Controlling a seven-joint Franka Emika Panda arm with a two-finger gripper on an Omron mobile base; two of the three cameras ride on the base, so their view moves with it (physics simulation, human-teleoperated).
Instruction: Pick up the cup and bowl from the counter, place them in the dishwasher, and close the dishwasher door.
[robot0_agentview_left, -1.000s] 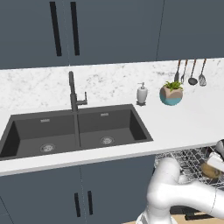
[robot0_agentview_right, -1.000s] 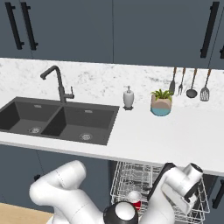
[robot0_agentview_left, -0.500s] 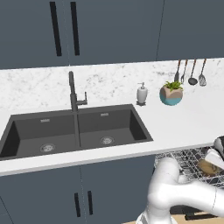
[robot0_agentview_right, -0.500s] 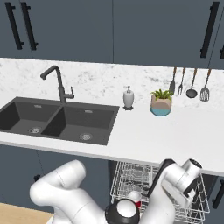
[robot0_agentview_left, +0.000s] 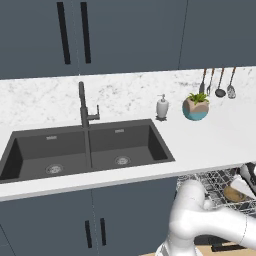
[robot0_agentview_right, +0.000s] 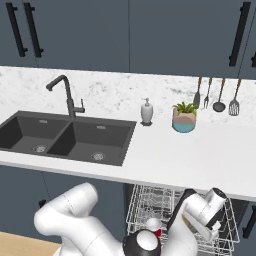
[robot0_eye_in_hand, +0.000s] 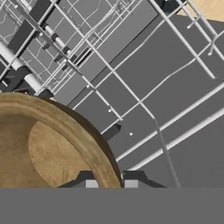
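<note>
- In the hand view, the end effector (robot0_eye_in_hand: 111, 183) sits at the bottom centre, its two finger tips nearly closed on the rim of the bowl (robot0_eye_in_hand: 48, 148), which fills the lower left of that frame.
- Below the bowl lie the silver wires of the dishwasher rack (robot0_eye_in_hand: 144, 83), so the bowl hangs over the rack, not yet let go.
- Compared with a second ago, the bowl at the far right edge of the left base view (robot0_agentview_left: 235, 193) has moved a little to the left; the base has not moved. This looks like the final positioning before release.
- The surface (robot0_agentview_right: 190, 155) carries a soap bottle (robot0_agentview_right: 146, 111), a plant pot (robot0_agentview_right: 184, 117) and hanging utensils (robot0_agentview_right: 215, 95), but no cup or bowl.
- I cannot make out the cup with any certainty; a small pale shape with red sits low in the rack in the right base view, half hidden by the arm.
- The dishwasher door is cut off below the frames.
</note>
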